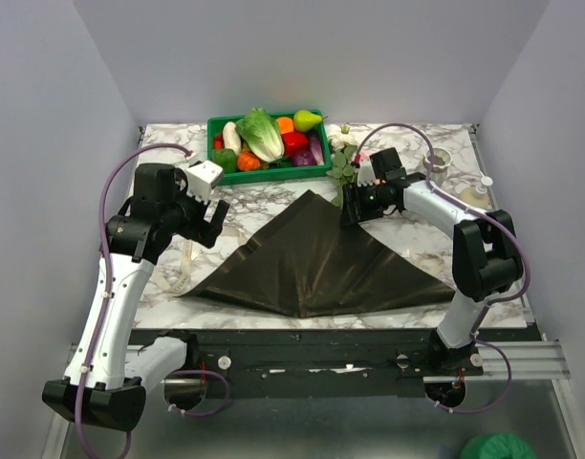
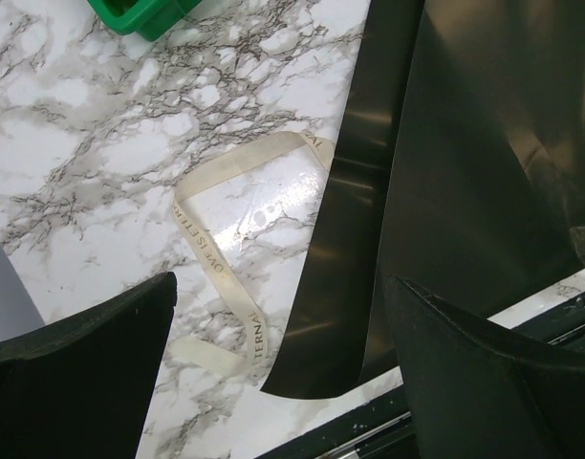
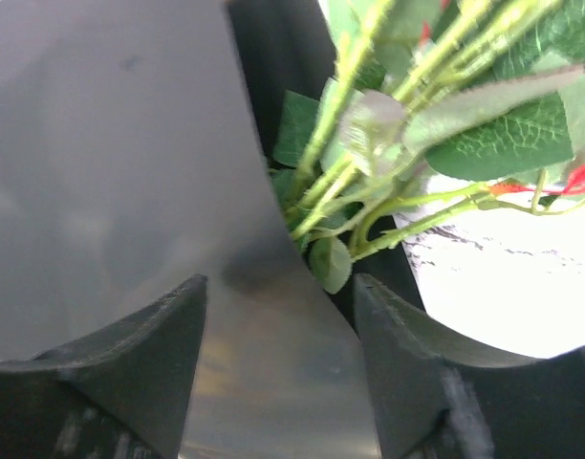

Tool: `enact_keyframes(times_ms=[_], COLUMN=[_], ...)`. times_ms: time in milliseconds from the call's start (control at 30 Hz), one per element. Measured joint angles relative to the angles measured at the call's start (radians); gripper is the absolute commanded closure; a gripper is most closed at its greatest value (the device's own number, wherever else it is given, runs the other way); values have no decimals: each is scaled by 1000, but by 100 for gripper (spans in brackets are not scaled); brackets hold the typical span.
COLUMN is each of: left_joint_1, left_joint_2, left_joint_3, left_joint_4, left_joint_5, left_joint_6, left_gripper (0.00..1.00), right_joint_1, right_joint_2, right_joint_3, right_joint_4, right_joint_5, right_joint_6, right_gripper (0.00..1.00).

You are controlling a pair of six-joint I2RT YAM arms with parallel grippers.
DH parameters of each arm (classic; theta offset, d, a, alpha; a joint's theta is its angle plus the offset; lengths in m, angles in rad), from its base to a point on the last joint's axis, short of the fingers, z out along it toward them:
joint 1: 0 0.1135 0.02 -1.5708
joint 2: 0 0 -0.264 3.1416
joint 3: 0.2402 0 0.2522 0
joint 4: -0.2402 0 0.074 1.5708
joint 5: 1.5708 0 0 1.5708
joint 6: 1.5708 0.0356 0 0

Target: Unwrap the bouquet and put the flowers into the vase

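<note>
Right gripper [image 3: 278,292] fingers sit apart astride the wrapper's [image 3: 111,143] raised edge by the stems [image 3: 369,206], pinching nothing, left gripper [image 2: 278,325] spread wide above the untied ribbon [image 2: 216,258]; wrapper lies opened flat, flowers [image 1: 344,153] at its far corner, none in the vase [image 1: 437,159] yet, so unwrapping looks nearly done.

The dark paper [image 1: 316,263] is my landmark. Its lifted edge curls across the gap of my right pincer [image 3: 278,287], with the flower stems [image 3: 369,191] crowded just behind it. Past its far tip stands the green tray [image 1: 269,143]. Left of it, my wide left pincer [image 2: 281,282] has open table [image 2: 82,143], only a flat ribbon [image 2: 216,258] there.
</note>
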Motion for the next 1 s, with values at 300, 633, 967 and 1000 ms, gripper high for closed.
enact_keyframes(times_ms=[300,633,967,1000], left_joint_1=[0,0,0,0], left_joint_2=[-10,-26,-28,-28], left_joint_3=[-1,-1,-1,-1], left_joint_4=[0,0,0,0], left_joint_5=[0,-3,-5,-5], left_joint_6=[7,11,11,11], left_gripper=[1,1,1,1], right_joint_1=[-1,-8,-8,-8], right_joint_2=[-39,-61,-228,-242], right_joint_3=[-20,-23,-45,-54], right_joint_4=[19,2,-5,-5], right_joint_5=[-84,-180,-317,-328], right_joint_6=[-6,-3,5,6], right_gripper=[48,56,64,64])
